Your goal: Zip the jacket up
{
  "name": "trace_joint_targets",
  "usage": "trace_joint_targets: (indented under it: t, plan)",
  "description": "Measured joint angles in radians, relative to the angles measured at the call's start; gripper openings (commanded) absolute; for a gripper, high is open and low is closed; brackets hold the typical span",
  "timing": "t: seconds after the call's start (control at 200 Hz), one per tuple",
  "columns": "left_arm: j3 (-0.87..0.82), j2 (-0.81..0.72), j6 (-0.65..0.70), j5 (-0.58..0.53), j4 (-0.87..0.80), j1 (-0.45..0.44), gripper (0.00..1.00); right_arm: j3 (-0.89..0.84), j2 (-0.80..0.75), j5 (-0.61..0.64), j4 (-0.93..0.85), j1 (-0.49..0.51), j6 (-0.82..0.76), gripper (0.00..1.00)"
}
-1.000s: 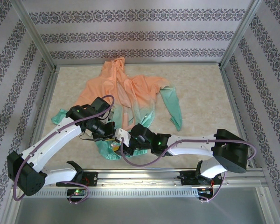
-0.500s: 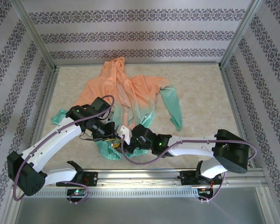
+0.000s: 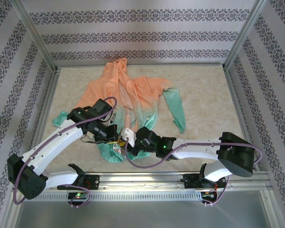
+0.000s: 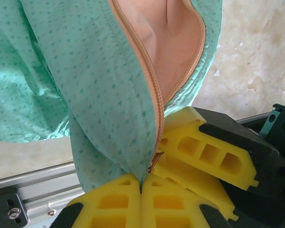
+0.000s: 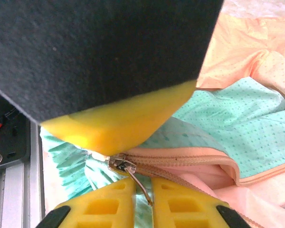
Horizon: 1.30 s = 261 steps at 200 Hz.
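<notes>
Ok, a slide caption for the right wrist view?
Zipper pull lying between the right gripper fingertips at the mint hem of the jacket, tracks parted beyond the slider.

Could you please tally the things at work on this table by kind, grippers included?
jacket: 1
grippers: 2 (left gripper, right gripper)
Total: 3

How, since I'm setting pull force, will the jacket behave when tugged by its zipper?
Probably floppy: the jacket lies rumpled and folded on the table. Likely light and slippery, given its thin shiny cloth, so it may slide or bunch unless the left gripper, pinching the hem, anchors it.
</notes>
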Motion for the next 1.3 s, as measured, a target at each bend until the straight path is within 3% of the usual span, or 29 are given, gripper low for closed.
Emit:
trace_joint_targets:
  t: [0.365, 0.545, 1.304]
  plan:
    - [0.0, 0.0, 0.009, 0.016, 0.0, 0.0, 0.0, 0.0, -0.003, -0.005, -0.002, 0.0, -0.025, 0.18]
    - [0.0, 0.0, 0.019, 0.023, 0.001, 0.0, 0.0, 0.001, -0.003, -0.021, -0.014, 0.0, -0.042, 0.0]
    - [-0.069, -0.079, 0.133, 0.046, 0.003, 0.0, 0.0, 0.023, -0.04, -0.166, -0.114, -0.079, 0.024, 0.0]
